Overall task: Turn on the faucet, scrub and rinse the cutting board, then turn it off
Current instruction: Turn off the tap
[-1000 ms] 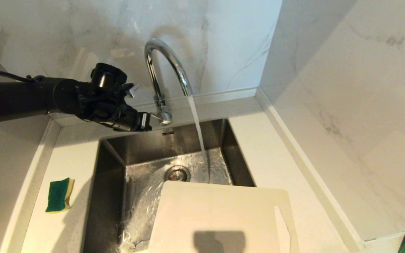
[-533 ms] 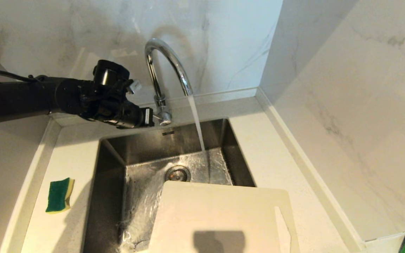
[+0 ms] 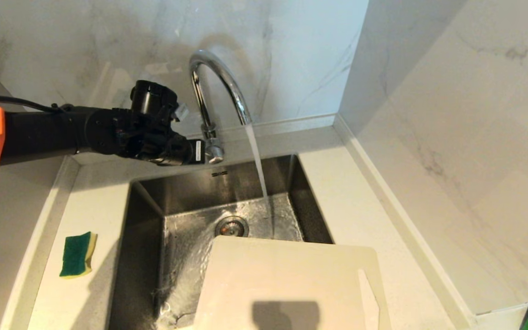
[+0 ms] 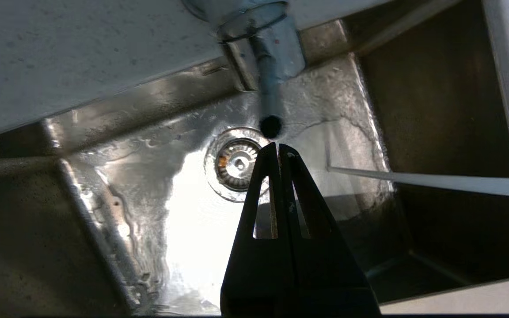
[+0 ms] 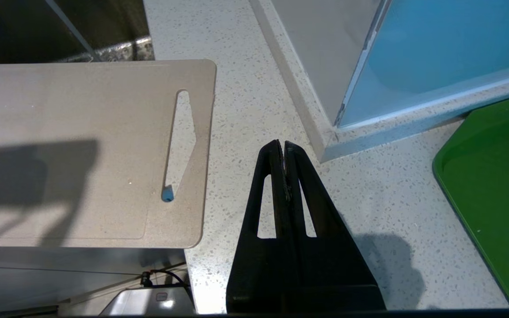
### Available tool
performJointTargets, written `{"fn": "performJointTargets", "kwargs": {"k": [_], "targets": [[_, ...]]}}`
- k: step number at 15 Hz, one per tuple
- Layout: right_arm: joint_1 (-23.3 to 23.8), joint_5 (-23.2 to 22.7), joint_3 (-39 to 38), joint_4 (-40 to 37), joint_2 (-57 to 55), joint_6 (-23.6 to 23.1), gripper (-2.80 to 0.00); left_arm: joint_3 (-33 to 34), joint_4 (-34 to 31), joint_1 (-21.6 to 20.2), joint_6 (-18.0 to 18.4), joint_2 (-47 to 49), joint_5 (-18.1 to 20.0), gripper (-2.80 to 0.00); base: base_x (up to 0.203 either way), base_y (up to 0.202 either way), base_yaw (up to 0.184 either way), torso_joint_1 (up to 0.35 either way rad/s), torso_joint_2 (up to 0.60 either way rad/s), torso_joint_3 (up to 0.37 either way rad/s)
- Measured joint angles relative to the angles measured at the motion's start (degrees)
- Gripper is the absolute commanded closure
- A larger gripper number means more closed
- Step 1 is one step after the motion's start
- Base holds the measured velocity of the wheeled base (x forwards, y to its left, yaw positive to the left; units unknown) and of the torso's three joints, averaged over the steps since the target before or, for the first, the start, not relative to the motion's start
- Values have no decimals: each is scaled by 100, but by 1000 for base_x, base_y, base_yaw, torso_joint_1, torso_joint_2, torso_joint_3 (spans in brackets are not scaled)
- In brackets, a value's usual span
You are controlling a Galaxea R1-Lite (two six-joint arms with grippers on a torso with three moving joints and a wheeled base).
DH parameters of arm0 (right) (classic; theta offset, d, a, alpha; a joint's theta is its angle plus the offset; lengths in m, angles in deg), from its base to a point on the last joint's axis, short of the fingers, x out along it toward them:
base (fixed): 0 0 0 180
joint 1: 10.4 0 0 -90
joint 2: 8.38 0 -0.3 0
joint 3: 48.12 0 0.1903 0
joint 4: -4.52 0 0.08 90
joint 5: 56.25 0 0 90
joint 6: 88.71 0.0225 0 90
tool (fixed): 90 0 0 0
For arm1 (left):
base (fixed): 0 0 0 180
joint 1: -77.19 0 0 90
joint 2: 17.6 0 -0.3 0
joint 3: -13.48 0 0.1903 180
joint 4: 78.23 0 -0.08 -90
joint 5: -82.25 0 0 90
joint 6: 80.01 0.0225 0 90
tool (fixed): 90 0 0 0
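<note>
Left gripper (image 4: 278, 148) has its fingers pressed together on nothing, tips right at the stubby lever (image 3: 214, 156) at the base of the faucet (image 3: 218, 87); water is already running into the sink (image 3: 145, 201), so we judge the turn-on step done or nearly done. Cutting board (image 3: 287, 275) lies across the sink's near right edge, dry side up, with the sponge (image 3: 77, 254) on the counter at left (next we'd fetch it to scrub). Right gripper (image 5: 283, 152) is parked over the counter beside the board, likewise closed and empty. We see no readable writing or brand
</note>
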Motion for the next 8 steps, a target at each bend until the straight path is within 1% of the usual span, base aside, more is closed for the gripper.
{"fn": "performJointTargets", "kwargs": {"k": [2, 8], "targets": [[0, 0, -2, -2, 0, 3, 0, 0, 8, 36, -79, 26, -60, 0, 0, 0, 0, 0, 0, 0], [0, -2, -2, -2, 0, 0, 0, -5, 138, 34, -86, 89, -232, 0, 0, 0, 0, 0, 0, 0]]}}
